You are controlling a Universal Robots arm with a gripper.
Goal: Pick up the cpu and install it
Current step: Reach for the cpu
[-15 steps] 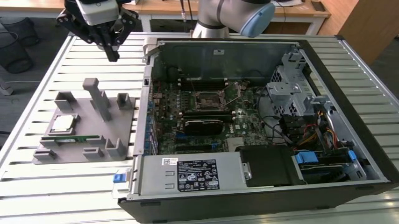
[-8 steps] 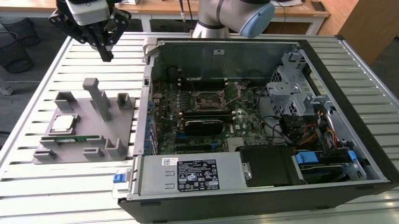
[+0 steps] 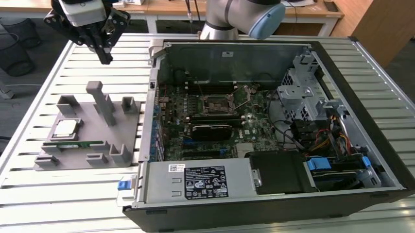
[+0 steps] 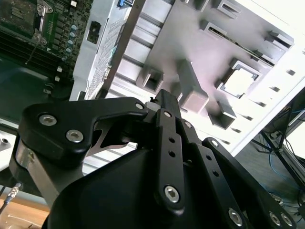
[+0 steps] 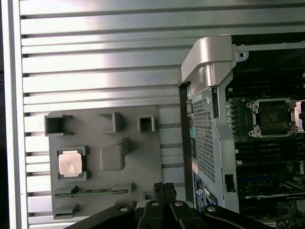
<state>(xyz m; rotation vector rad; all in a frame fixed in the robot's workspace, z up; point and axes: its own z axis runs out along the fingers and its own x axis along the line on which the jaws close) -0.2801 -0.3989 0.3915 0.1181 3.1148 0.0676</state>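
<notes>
- Your gripper (image 3: pixel 104 57) hangs above the table (image 3: pixel 129 63) outside the case (image 3: pixel 363 87), near its back corner. Its fingers are together, with nothing between them.
- The cpu (image 3: pixel 65 128) lies flat in a square pocket of the grey fixture (image 3: pixel 87 138). That fixture sits just beside the case, and the cpu is on the side away from it. The first wrist view shows the cpu (image 5: pixel 69 162) silver face up.
- A green memory stick (image 3: pixel 77 144) lies in a slot just beside the cpu, a little further from the case's back. Don't mistake it for the part.
- The socket (image 3: pixel 214 103) is mid-board inside the case. It looks empty, so nothing is installed yet.
- Step in hand, as I read it, is the approach to the pick — the gripper is well apart from the cpu and not yet over it.
- The pick calls for the fingers apart and square to the cpu's edges. The pocket walls sit close around the chip, so keep the descent straight.
</notes>
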